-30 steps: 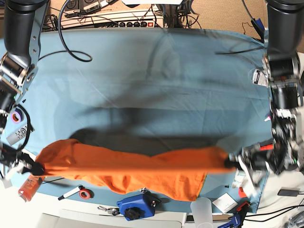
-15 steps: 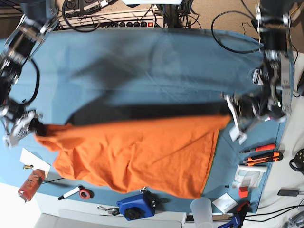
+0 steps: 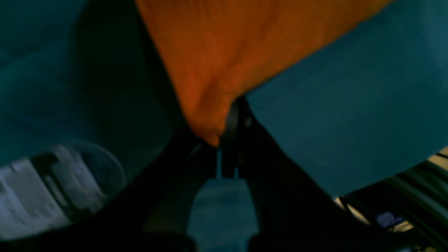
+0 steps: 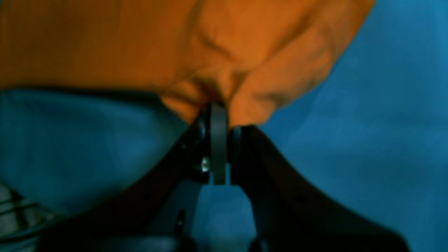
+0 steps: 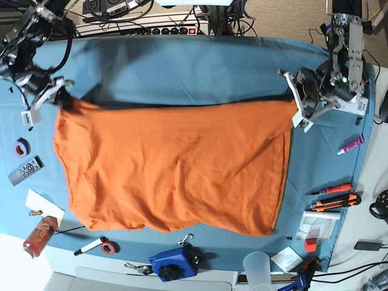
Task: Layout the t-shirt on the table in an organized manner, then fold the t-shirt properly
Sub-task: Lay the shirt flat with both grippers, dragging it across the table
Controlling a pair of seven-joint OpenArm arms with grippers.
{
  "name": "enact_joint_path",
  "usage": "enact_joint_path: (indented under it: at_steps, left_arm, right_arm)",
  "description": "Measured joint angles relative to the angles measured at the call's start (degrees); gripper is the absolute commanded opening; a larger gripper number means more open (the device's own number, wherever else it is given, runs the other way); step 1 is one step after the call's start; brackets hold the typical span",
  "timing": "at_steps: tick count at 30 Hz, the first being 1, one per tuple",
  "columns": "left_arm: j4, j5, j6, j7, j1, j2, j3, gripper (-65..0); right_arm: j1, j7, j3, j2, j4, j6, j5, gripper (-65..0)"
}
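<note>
A: Status on the t-shirt (image 5: 173, 167)?

B: Spread over the middle of the desk (image 5: 182, 66), running from near the far edge down to the near edge. Both top corners are pinched. Left end effector (image 5: 298, 103) is clamped shut on the corner toward the desk's right edge, right end effector (image 5: 57, 94) is clamped shut on the corner toward the left edge.

A: Wrist views confirm the grip?

B: Yes. In the left wrist view a point of the orange fabric (image 3: 210, 122) goes straight in between the closed jaws. Right wrist view shows a bunched fold (image 4: 217, 91) pinched the same way. Both blurry, but no gap at the tips.

A: Why hold it like that?

B: My read: two corners held apart put the top hem in tension, so it runs as one straight line parallel to the far edge. The rest of the cloth lies flatter below it. That's the layout step, not folding yet.

A: Is it flat?

B: Mostly. Lower hem near the near edge is wavy and a bit rumpled, left side bulges outward. Can't make out the sleeves.

A: Risks?

B: The bottom hem lies close to the blue tool (image 5: 173, 264) and marker (image 5: 91, 245) at the near edge.
</note>
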Motion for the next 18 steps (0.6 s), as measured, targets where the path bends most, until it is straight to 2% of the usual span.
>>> enact_joint_path:
  at_steps: [2, 7, 10, 12, 18]
  left_arm:
    - [1.66, 1.31, 1.6, -0.26, 1.99, 0.0, -0.02, -65.0]
    - [4.48, 4.37, 1.92, -1.86, 6.03, 0.0, -0.02, -65.0]
    - [5.2, 6.38, 4.33, -2.84, 7.5, 0.0, 0.0, -65.0]
    - [5.79, 7.58, 4.48, -3.15, 8.48, 0.02, 0.0, -65.0]
    - [8.02, 8.83, 4.74, -3.34, 12.0, 0.02, -1.18, -65.0]
  right_arm:
    - [-1.95, 0.17, 0.17, 0.02, 0.02, 0.02, -1.22, -65.0]
    - [-5.73, 0.17, 0.17, -0.42, 0.0, 0.02, -1.27, -65.0]
    - [-7.85, 0.17, 0.52, -0.5, 0.0, 0.02, -0.2, -65.0]
    - [-8.92, 0.17, 0.92, -0.48, 0.0, 0.02, 2.45, -65.0]
    - [-12.0, 0.37, 0.92, -0.92, 1.84, 0.0, 3.28, -65.0]
